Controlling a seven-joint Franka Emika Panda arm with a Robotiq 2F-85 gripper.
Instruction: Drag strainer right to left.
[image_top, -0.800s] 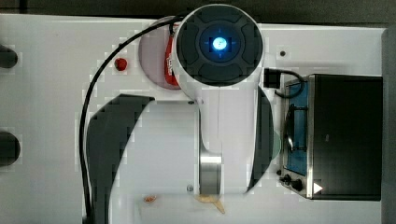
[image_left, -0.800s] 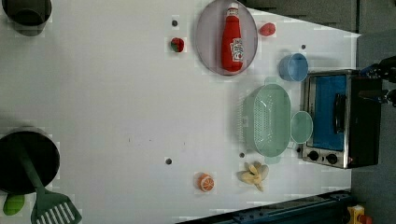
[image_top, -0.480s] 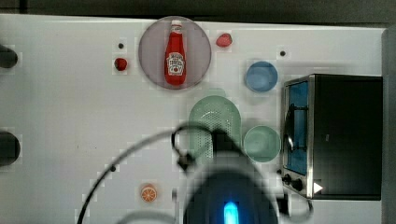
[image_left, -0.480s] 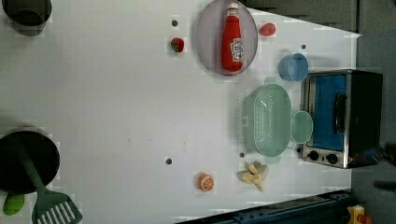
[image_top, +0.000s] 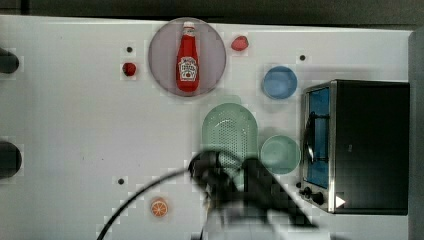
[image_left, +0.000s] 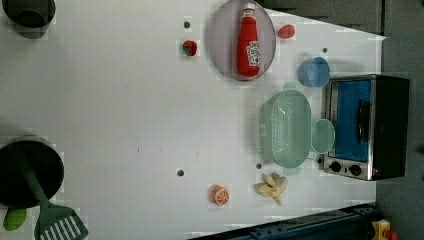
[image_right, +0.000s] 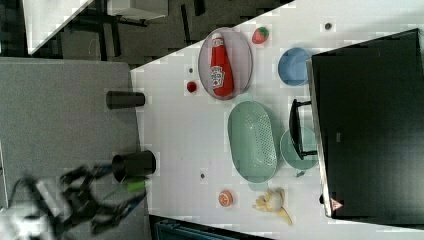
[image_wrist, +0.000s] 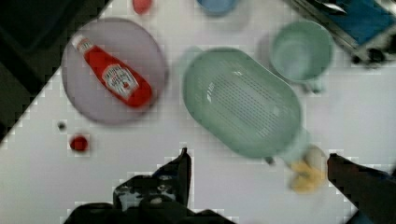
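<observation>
The strainer (image_top: 229, 137) looks light, stiff plastic, likely to slide easily on the table (image_top: 75, 125). Its wide rim offers the best hold. The gripper (image_wrist: 257, 161) hangs above it, spread wide and empty.

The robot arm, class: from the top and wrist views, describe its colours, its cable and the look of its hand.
The arm is blurred, dark on top with a pale body. A black cable curves away from it. The hand has two dark, tapering fingers.
</observation>
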